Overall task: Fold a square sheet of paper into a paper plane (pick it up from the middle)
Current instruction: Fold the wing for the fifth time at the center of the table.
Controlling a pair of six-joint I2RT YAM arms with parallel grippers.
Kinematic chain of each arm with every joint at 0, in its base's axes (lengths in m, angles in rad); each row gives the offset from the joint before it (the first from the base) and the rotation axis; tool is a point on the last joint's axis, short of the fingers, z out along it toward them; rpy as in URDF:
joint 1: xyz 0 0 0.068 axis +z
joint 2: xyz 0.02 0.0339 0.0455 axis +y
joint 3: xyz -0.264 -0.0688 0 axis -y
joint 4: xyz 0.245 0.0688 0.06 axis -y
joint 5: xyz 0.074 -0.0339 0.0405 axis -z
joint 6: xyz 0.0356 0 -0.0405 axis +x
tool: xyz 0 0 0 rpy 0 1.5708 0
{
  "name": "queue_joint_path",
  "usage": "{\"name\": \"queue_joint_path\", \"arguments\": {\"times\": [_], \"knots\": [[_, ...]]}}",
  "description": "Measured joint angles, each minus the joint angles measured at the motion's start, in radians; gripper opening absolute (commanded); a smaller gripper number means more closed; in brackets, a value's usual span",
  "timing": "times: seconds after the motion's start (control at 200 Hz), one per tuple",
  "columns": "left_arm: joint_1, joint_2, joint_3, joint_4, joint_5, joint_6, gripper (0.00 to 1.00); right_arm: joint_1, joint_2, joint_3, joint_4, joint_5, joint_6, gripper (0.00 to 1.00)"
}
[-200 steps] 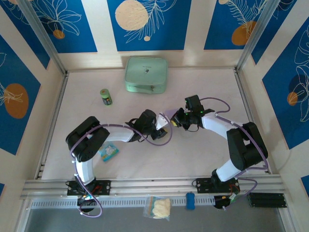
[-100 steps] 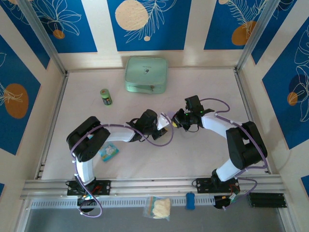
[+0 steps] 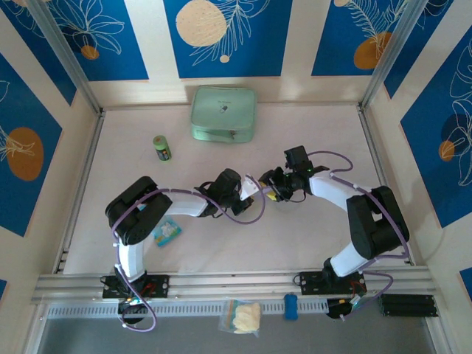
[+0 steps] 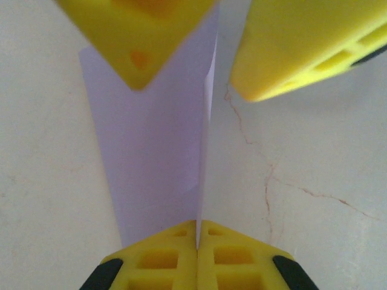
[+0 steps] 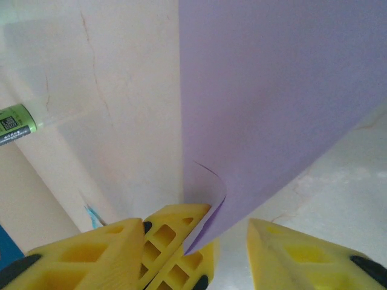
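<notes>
The lavender sheet of paper [image 4: 151, 151] is folded into a narrow, tapering paper-plane shape with a long crease and stands on edge just above the table. My left gripper [image 4: 197, 232] is shut on its near end along the fold. The paper [image 5: 272, 90] rises wide in the right wrist view, its lower corner curled. My right gripper [image 5: 195, 226] is open, one finger on each side of the paper and of the left fingers [image 5: 175, 241], not pinching. Mid-table in the top view, the left gripper [image 3: 243, 193] and right gripper [image 3: 270, 189] meet tip to tip at the paper [image 3: 248, 187].
A mint-green pouch [image 3: 223, 113] lies at the back of the table [image 3: 310, 243], a small green can [image 3: 162, 147] left of it. A blue-and-white snack packet [image 3: 167, 231] lies by the left arm. A plastic bag [image 3: 243, 316] and a blue item [image 3: 290, 305] sit on the front rail.
The left gripper has closed onto the folded paper. The right gripper, shut a moment ago, has opened and let the paper go. Both arms barely shifted.
</notes>
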Motion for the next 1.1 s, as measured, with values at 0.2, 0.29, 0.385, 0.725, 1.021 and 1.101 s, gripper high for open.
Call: {"name": "queue_joint_path", "arguments": {"times": [0.2,0.29,0.385,0.725,1.021,1.101], "knots": [[0.0,0.0,0.022,-0.06,0.016,-0.027,0.01,-0.055,-0.098,-0.002,-0.049,0.062,-0.059,0.57],[0.0,0.0,0.035,-0.088,0.027,-0.042,0.0,-0.08,-0.126,-0.005,-0.068,0.085,-0.084,0.57],[0.0,0.0,0.048,-0.125,0.036,-0.06,0.0,-0.104,-0.14,-0.021,-0.077,0.099,-0.101,0.57],[0.018,0.023,0.124,-0.234,0.112,-0.204,0.0,-0.133,-0.142,-0.069,-0.099,0.112,-0.153,0.57],[0.077,0.029,0.132,-0.234,0.248,-0.476,0.0,-0.145,-0.142,-0.111,-0.043,0.074,-0.274,0.58],[0.083,0.031,0.131,-0.215,0.274,-0.555,0.0,-0.145,-0.138,-0.113,-0.021,0.051,-0.314,0.59]]}}
